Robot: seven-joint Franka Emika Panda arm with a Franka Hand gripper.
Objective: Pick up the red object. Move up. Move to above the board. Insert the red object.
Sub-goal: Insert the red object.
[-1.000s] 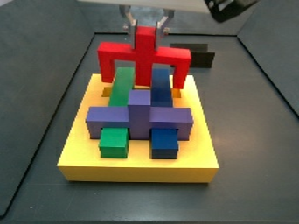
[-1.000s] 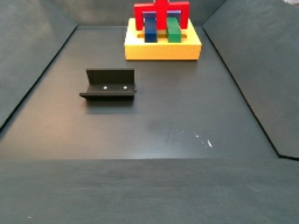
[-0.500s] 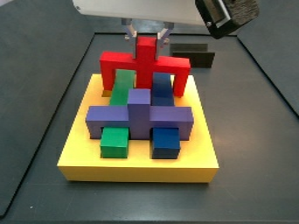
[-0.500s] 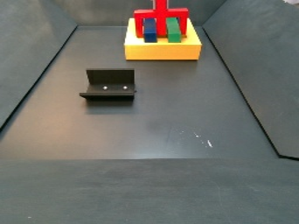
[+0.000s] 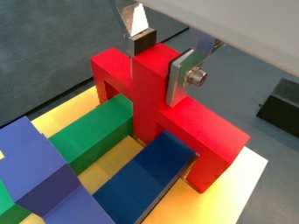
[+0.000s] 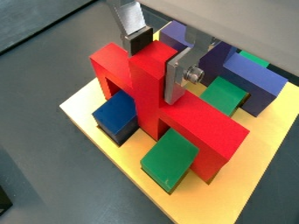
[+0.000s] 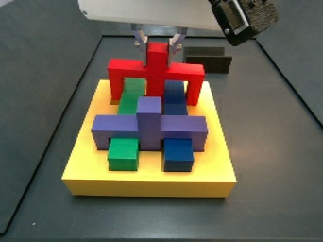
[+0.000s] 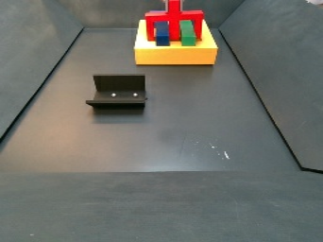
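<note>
Straddling the green block (image 5: 87,140) and blue block (image 5: 152,179), the red object (image 5: 176,118) stood on the yellow board (image 7: 151,184) near the table's far edge, its upright stem clamped between the gripper (image 5: 163,59) fingers; the fixture (image 8: 119,92) sat well apart.

The red object (image 7: 157,72), an arch with an upright stem, is clamped by the end effector (image 5: 162,54), with its legs lowered onto the yellow board (image 7: 151,180) at the upper centre.
</note>
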